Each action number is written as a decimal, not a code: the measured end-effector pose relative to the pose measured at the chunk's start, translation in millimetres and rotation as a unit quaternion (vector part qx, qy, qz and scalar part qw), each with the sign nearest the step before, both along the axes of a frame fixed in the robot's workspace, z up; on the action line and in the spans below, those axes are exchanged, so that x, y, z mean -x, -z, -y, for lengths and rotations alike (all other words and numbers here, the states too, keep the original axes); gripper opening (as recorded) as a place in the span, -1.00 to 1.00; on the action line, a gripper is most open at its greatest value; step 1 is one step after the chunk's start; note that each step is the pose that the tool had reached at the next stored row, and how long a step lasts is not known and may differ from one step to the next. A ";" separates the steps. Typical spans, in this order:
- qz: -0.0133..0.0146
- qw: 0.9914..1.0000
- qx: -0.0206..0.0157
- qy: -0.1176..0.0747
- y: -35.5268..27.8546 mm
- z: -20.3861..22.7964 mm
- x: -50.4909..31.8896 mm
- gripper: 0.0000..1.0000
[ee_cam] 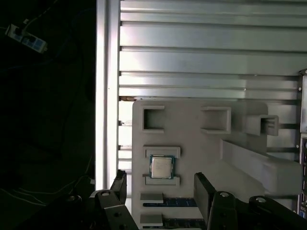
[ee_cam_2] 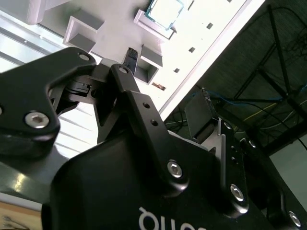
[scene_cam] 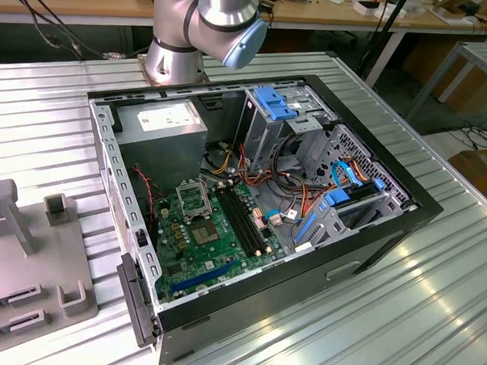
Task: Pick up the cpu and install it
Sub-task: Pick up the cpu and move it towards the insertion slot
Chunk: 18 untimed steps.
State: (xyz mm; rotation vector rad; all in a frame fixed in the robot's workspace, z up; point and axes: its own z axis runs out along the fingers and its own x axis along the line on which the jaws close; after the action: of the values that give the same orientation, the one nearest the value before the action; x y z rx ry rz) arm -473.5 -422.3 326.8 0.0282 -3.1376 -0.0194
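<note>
Gripper (ee_cam: 161, 188) spread wide, holding nothing, poised above the cpu (ee_cam: 161, 166). Cpu lies flat in its slot on the grey holder tray (ee_cam: 192, 143), fingers either side but apart from it. Pick-up not yet made; install into computer case (scene_cam: 404, 214) all left.

Open black metal computer case (scene_cam: 221, 323) lies on ribbed silver metal table (scene_cam: 431, 320); green circuit board (scene_cam: 184, 244) sits inside it. Grey plastic fixture tray (scene_cam: 54, 255) lies at the exterior view's left of the case. Small square silvery cpu (ee_cam: 161, 166) rests on the tray between two raised ledges (ee_cam: 162, 152).
</note>
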 end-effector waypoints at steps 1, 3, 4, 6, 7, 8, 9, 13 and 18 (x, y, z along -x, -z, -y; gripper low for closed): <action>0.000 1.000 0.000 0.000 0.9 0.0 0.0 0.34; 0.000 1.000 0.000 0.000 3.2 0.0 0.0 0.34; 0.000 1.000 0.000 0.000 4.8 0.0 0.0 0.34; 0.000 1.000 0.000 0.000 7.6 0.0 0.0 0.34; 0.000 1.000 0.000 0.000 8.3 0.0 0.0 0.34; 0.000 1.000 0.000 0.000 9.0 0.0 0.0 0.34; 0.000 1.000 0.000 0.000 9.7 0.0 0.0 0.34; 0.000 1.000 0.000 0.000 12.0 0.0 0.0 0.34; 0.000 1.000 0.000 0.000 15.3 0.0 0.0 0.34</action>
State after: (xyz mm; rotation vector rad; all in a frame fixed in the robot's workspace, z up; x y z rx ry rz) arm -473.5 -422.3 311.6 0.0282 -3.1376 -0.0193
